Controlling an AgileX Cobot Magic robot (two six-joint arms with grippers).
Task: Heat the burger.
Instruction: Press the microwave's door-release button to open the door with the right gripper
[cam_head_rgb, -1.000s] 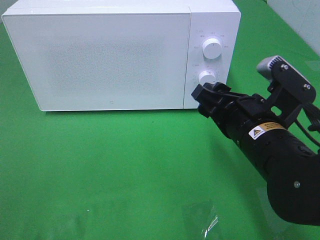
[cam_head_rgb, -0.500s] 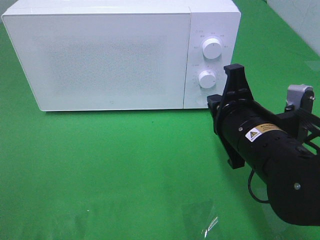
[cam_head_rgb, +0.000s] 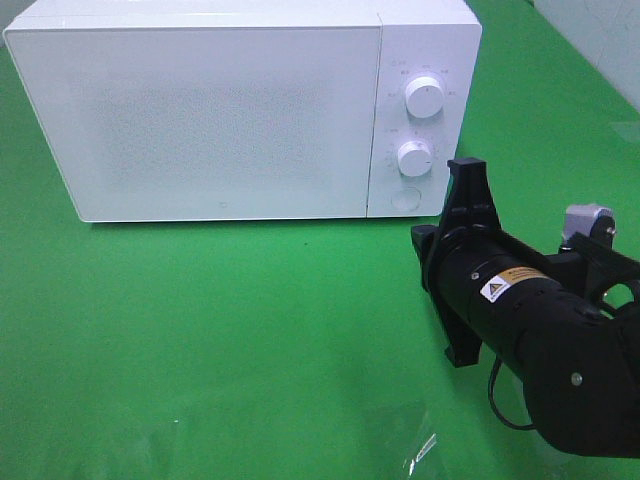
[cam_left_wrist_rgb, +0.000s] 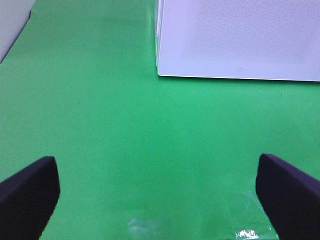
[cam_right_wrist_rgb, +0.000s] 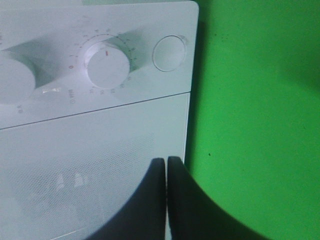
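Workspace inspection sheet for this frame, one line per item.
Surface: green table, flat, no spills seen.
Job's things: burger not seen in any view. White microwave stands at the back with its door shut. Its upper dial, lower dial and round button are in view.
Clutter: shiny clear film lies on the table near the front edge.
Grippers: left gripper is open and empty. Right gripper is open, holds nothing and faces the microwave front.
Cables: a black cable loops under the right arm.
Surroundings: a pale wall shows at the far right corner.
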